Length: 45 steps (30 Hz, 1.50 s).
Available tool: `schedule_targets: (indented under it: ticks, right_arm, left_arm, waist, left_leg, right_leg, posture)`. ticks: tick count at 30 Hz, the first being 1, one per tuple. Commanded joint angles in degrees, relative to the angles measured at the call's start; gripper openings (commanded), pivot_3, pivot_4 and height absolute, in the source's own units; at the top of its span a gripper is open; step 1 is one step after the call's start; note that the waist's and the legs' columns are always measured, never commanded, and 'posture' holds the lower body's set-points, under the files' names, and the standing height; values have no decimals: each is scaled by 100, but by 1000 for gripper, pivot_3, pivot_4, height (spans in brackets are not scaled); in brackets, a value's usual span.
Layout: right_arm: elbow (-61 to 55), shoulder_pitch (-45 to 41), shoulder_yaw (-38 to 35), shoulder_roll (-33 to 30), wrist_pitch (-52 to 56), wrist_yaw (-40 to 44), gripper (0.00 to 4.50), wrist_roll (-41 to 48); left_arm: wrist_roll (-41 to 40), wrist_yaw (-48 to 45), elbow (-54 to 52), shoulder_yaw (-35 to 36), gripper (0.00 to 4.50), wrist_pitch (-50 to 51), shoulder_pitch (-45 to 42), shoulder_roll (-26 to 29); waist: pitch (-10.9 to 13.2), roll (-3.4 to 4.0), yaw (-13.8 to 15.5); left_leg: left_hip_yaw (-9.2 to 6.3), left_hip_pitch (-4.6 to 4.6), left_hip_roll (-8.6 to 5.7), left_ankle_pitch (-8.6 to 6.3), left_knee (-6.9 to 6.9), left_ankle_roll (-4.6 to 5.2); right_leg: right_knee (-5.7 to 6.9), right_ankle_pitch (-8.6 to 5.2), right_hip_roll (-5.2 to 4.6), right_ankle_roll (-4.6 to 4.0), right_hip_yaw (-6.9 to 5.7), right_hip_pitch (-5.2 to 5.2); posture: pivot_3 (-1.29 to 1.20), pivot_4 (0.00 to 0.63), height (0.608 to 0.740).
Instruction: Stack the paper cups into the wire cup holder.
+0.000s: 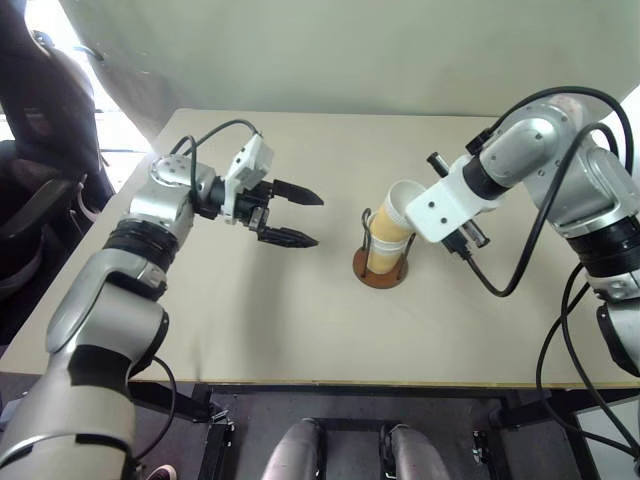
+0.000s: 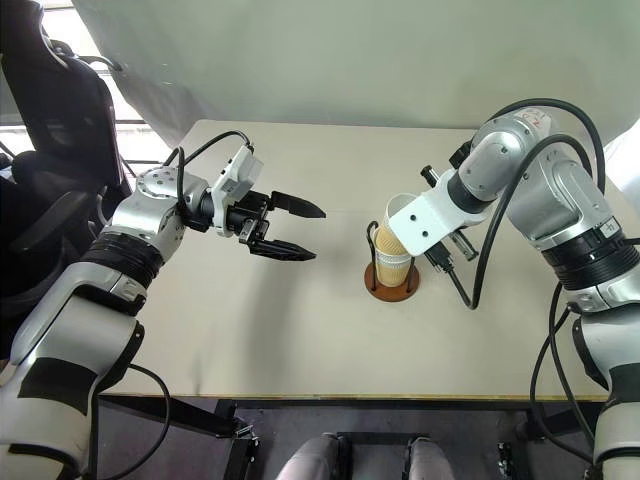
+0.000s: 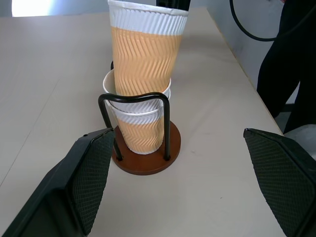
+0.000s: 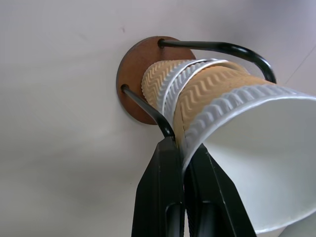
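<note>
With the right claw [image 4: 183, 163] pinching the rim of the top paper cup [image 3: 146, 49], now partly nested in the cups in the wire cup holder [image 3: 146, 153] mid-worktop [image 1: 300, 330], only release remains; the left claw [image 1: 290, 213] stands wide, empty.

Open counter [image 1: 300, 330] between the left gripper [image 1: 297, 214] and the wire cup holder [image 1: 381, 268], nothing in the way. Right gripper [image 4: 183, 163] crowds the holder's right side, pinching the tilted top paper cup [image 1: 397, 218]; wire loops flank the stack.
</note>
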Motion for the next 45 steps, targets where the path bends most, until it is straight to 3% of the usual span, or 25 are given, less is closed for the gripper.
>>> schedule_targets:
  ticks: [1, 8, 15, 22, 27, 32, 38, 45]
  right_arm:
    - [-53, -86, -253, 73, 41, -53, 937, -35]
    - [-32, -210, -409, 217, 336, -53, 937, 63]
    - [-55, -588, -1160, 346, 1776, -87, 937, 714]
    - [58, 80, -2454, 269, 3415, -1276, 937, 1344]
    - [925, 936, -3208, 320, 3402, -2710, 937, 1402]
    - [1385, 1395, -3546, 462, 3221, -3365, 937, 1659]
    - [1933, 1665, -3680, 641, 2425, -4168, 937, 1668]
    - [2397, 1796, -3759, 750, 1890, -4806, 937, 1684]
  left_arm:
    - [-106, -169, -128, 154, 4500, 33, -53, 69]
    - [-126, -169, -119, 158, 4500, 52, -43, 79]
    - [-239, -169, -142, 245, 4500, 354, -47, 119]
    - [76, -169, 237, 1135, 4500, 1070, -78, -31]
    - [629, 394, 584, 1939, 4500, 1463, -40, -61]
    - [1096, 653, 608, 2519, 4500, 1378, 137, -98]
    - [1547, 1849, 749, 3226, 4500, 740, 210, -313]
    - [1872, 2207, 474, 3584, 4500, 729, 480, -423]
  waist:
    - [0, 0, -3]
    - [0, 0, -6]
    - [0, 0, -2]
    - [0, 0, 8]
    - [0, 0, 8]
    - [0, 1, -7]
    - [0, 0, -16]
    - [0, 1, -13]
  left_leg:
    - [0, 1, 0, 0, 0, 0]
    - [0, 0, 0, 1, 0, -2]
    - [-1, -2, 0, 6, -6, -10]
    - [-1, -2, -1, 27, -6, -48]
    - [2, 11, 0, 36, -9, -42]
    - [5, 18, 0, 40, -28, -27]
    - [5, 22, 0, 51, -43, -20]
    - [5, 24, 0, 52, -45, -21]
  right_leg:
    - [0, 0, 0, 0, 0, 0]
    - [-1, 1, 0, -1, 0, 0]
    - [1, 1, 1, -4, -1, -6]
    - [-2, -1, 0, -6, -1, -4]
    - [6, 5, 0, -9, 3, 2]
    - [9, 16, 0, -4, 4, -2]
    - [5, 31, 0, 2, 5, -5]
    - [4, 36, 0, 3, 5, -4]
  posture:
    - [0, 150, 740]
    - [0, 150, 740]
    - [0, 150, 740]
    - [0, 150, 740]
    - [0, 150, 740]
    - [0, 150, 740]
    - [0, 150, 740]
    - [0, 150, 740]
